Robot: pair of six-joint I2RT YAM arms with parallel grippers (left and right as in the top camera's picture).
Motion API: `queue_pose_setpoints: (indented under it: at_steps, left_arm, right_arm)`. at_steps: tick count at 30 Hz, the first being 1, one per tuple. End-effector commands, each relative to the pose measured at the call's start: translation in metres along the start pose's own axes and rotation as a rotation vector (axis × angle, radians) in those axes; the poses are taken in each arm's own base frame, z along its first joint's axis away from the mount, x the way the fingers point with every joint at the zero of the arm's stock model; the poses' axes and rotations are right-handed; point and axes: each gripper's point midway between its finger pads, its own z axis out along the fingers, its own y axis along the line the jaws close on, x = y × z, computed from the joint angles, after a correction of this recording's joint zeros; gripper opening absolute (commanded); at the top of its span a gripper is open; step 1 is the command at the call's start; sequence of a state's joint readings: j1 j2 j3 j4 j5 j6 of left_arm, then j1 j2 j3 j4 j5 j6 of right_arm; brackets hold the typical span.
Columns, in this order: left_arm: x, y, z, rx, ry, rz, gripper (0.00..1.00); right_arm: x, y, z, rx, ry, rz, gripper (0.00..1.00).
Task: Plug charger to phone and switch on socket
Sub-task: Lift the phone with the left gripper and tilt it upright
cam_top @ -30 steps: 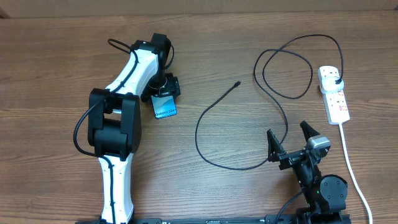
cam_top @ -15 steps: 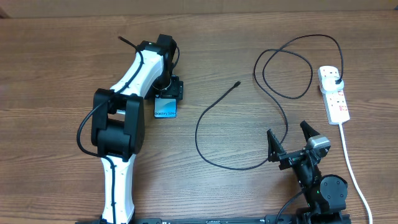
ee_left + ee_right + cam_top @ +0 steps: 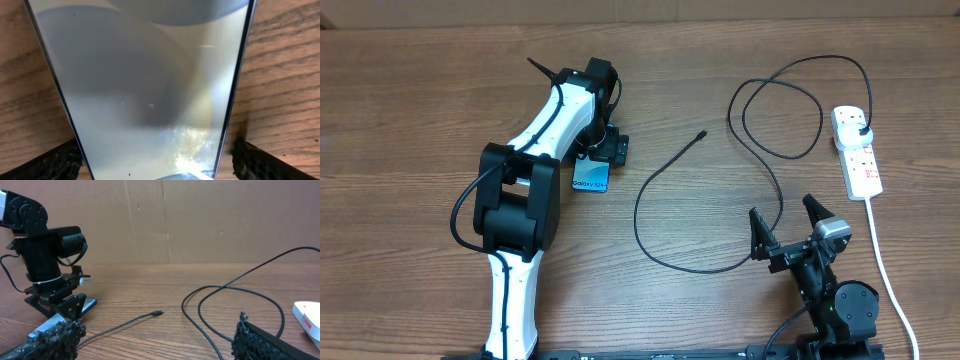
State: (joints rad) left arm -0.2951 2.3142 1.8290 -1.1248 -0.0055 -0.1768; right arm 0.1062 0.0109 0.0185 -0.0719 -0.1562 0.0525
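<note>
The phone [image 3: 590, 177] lies flat on the table with its blue screen up, half under my left gripper [image 3: 600, 158]. In the left wrist view the phone [image 3: 150, 85] fills the frame as a pale reflecting slab. My left gripper [image 3: 150, 167] straddles its far half, open, and the right fingertip [image 3: 260, 160] stands clear of the phone's edge. The charger [image 3: 640, 215] is a thin black looping cable. Its connector tip [image 3: 702, 134] lies loose right of the phone, and its plug [image 3: 861, 131] sits in the socket [image 3: 860, 165]. My right gripper [image 3: 788, 228] rests open near the front edge, holding nothing.
The socket's thick white cord [image 3: 885, 265] runs down the right side towards the front edge. In the right wrist view the cable tip [image 3: 157, 313] lies ahead on bare wood, with the left arm [image 3: 45, 260] at far left and a cardboard wall behind.
My left arm has swung to the right over the phone, and the phone has slid slightly right with it. The right arm, cable and socket have not moved.
</note>
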Motion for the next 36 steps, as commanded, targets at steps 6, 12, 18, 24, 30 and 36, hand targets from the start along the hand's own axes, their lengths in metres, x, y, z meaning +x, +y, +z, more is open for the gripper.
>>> queue_pose_setpoints:
  at_steps: [6, 12, 18, 24, 30, 36]
  left_arm:
    - [-0.008, -0.002, 0.014, -0.01, -0.028, 0.084, 0.98]
    - [-0.011, -0.003, 0.014, -0.008, -0.04, 0.083, 0.91]
    - [-0.008, -0.002, 0.016, -0.009, -0.029, 0.082, 0.87]
    - [-0.006, -0.003, 0.016, -0.001, -0.02, 0.07, 0.79]
    - [-0.004, 0.001, 0.014, -0.002, -0.01, -0.028, 0.75]
    - [-0.011, 0.013, -0.01, 0.001, -0.008, -0.123, 0.73]
  right_arm:
    - [0.003, 0.0, 0.0, 0.001, 0.0, 0.002, 1.0]
    - [0.003, 0.0, 0.0, 0.001, 0.0, 0.003, 1.0]
    - [0.003, 0.0, 0.0, 0.001, 0.0, 0.002, 1.0]
    - [0.003, 0.0, 0.0, 0.001, 0.0, 0.003, 1.0]
    - [0.003, 0.0, 0.0, 0.001, 0.0, 0.003, 1.0]
    - [0.003, 0.0, 0.0, 0.001, 0.0, 0.003, 1.0]
